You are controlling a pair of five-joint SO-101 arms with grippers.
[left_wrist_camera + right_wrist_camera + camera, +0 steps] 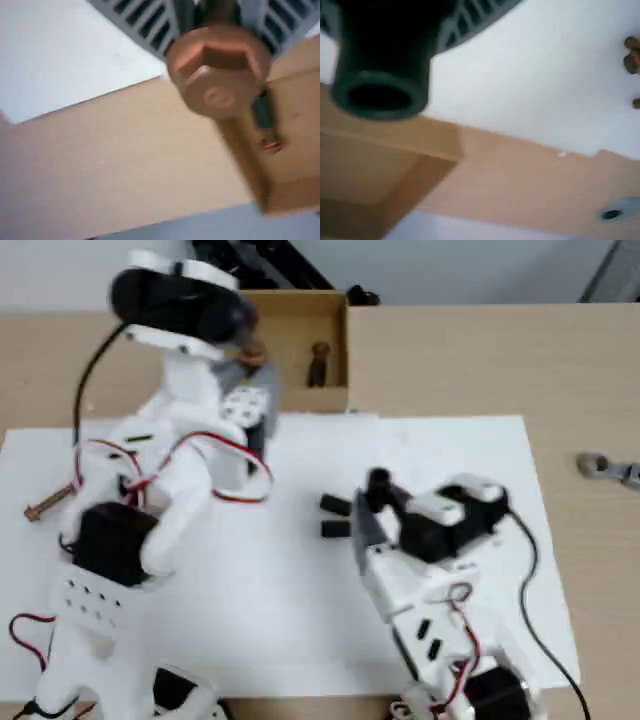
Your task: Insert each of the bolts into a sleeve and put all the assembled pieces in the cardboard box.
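Watching from my station, I find most of the left pincer (250,352) buried under its own arm in the high view. All I can make out there is a copper glint at its tip, at the left side of the cardboard box (300,398). I cannot tell whether it is over the inside of the box or over the wall.

The left wrist view shows more: the pincer is clenched on the copper bolt (218,70). The shank is hidden between the grey ribbed fingers (145,30), so only the hexagonal head shows, facing the camera. A raised oval mark on the head is too blurred for me to read.

1 assembled piece (318,362), a dark sleeve with a copper end, lies in the box near its right wall. The bolt head partly covers it in the left wrist view.

The right pincer (377,502) is grasping the black sleeve (380,85) over the white sheet (300,620), well apart from the box. The sleeve's open bore faces the wrist camera, and its far end is lost in the dark between the fingers.

2 loose sleeves (335,503) lie side by side on the sheet just beside that pincer. A loose bolt (48,503) lies at the sheet's left edge, with 1 end running under the left arm. A small metal part (605,468) on the bare bench (450,360) is cut off by the frame.
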